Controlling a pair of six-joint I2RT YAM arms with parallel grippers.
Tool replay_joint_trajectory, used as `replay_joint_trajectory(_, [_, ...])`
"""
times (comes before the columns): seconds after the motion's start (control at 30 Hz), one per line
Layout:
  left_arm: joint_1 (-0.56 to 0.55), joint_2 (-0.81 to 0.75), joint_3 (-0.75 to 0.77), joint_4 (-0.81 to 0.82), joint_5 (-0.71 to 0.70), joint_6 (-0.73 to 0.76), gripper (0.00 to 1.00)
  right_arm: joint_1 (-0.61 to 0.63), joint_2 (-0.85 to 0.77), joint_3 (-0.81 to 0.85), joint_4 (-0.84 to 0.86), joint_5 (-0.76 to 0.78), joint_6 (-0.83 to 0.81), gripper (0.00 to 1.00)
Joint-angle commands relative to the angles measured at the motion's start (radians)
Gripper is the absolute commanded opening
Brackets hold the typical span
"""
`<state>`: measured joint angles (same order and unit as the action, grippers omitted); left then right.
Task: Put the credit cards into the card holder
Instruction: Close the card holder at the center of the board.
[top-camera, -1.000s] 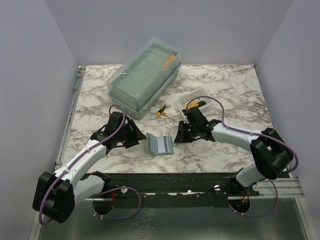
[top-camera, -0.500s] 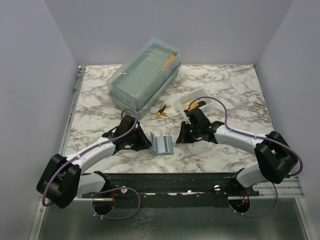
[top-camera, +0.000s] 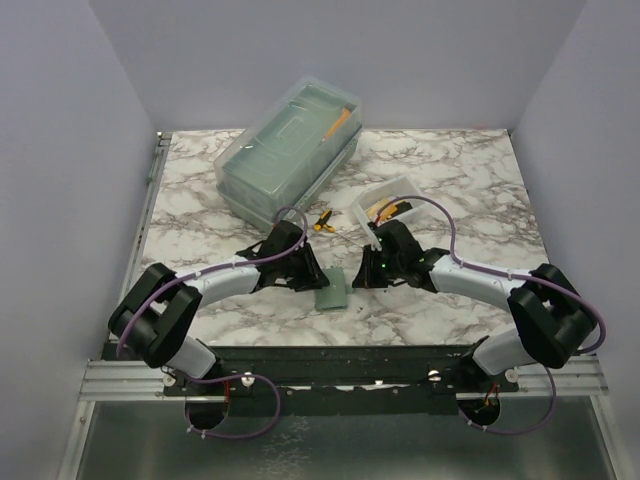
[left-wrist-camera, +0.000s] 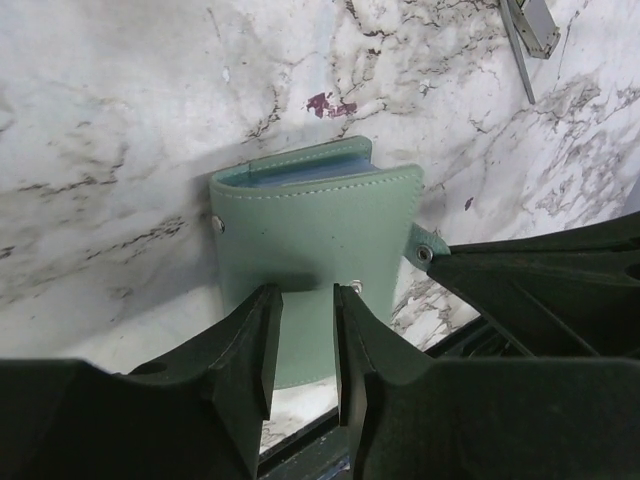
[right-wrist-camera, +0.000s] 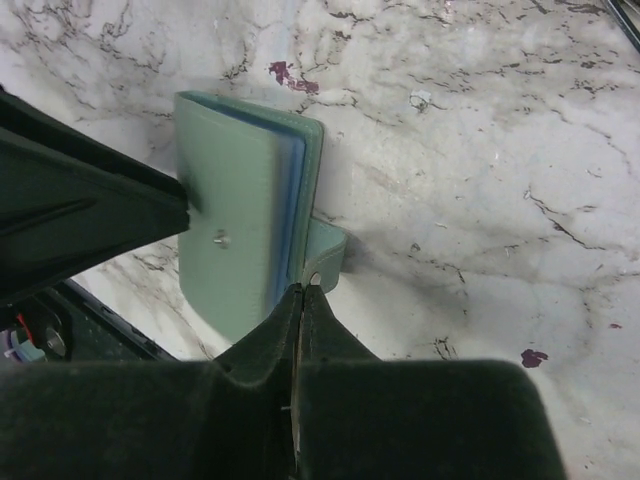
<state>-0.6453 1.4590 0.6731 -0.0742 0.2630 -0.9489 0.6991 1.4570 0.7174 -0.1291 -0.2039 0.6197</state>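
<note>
Grey-green leather bifold card holder (left-wrist-camera: 315, 240) is folded shut on the marble-pattern tabletop (top-camera: 450, 170), close to the near edge, about mid-width, between the two arms. Pale blue clear pockets (right-wrist-camera: 290, 190) show at its open side. A small snap tab (right-wrist-camera: 325, 255) sticks out on the right arm's side.

Left arm's fingers (left-wrist-camera: 255, 350) are released, with a narrow gap and nothing clamped between them. Their tips sit on the holder's cover.

Right arm's fingers (right-wrist-camera: 270, 350) are clenched tight with no gap. The tip is right at the snap tab; can't tell if the tab is pinched.

Small white rectangular tray (top-camera: 392, 183) is right of centre, beyond the right arm's fingers. It holds yellow-orange and black items (top-camera: 390, 208), too small to identify.

Yellow-handled small tool (top-camera: 322, 221) lies between the tray and a large translucent lidded box (top-camera: 290, 150), which is toward the far left corner.
</note>
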Motion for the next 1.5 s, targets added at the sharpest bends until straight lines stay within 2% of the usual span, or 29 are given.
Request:
replay_joint_trajectory(0.0, [-0.014,0.074,0.024,0.039,0.023,0.024,0.32,0.004,0.001,-0.018,0.094,-0.032,-0.037,0.0])
replay_joint_trajectory(0.23, [-0.017,0.127,0.024,0.039,0.004,0.032,0.29,0.004,0.02,-0.023,0.183,-0.127,-0.046,0.0])
replay_joint_trajectory(0.53, [-0.017,0.146,0.028,0.031,0.004,0.04,0.28,0.004,0.079,0.003,0.177,-0.188,-0.078,0.0])
replay_joint_trajectory(0.7, [-0.017,0.144,0.037,0.025,0.023,0.049,0.26,0.004,0.078,0.008,0.143,-0.138,-0.068,0.0])
replay_joint_trajectory(0.93, [-0.017,0.135,0.041,0.021,0.048,0.064,0.25,0.005,0.043,0.033,0.016,-0.062,-0.116,0.19])
replay_joint_trajectory(1.0, [-0.017,0.153,0.054,0.021,0.074,0.075,0.25,0.006,0.044,0.034,0.008,-0.056,-0.117,0.27])
replay_joint_trajectory(1.1, [-0.017,0.174,0.066,0.018,0.096,0.079,0.25,0.006,0.048,0.043,0.004,-0.046,-0.123,0.32])
replay_joint_trajectory(1.47, [-0.025,0.14,0.073,-0.024,0.029,0.093,0.25,0.027,0.075,0.107,-0.058,0.028,-0.141,0.38])
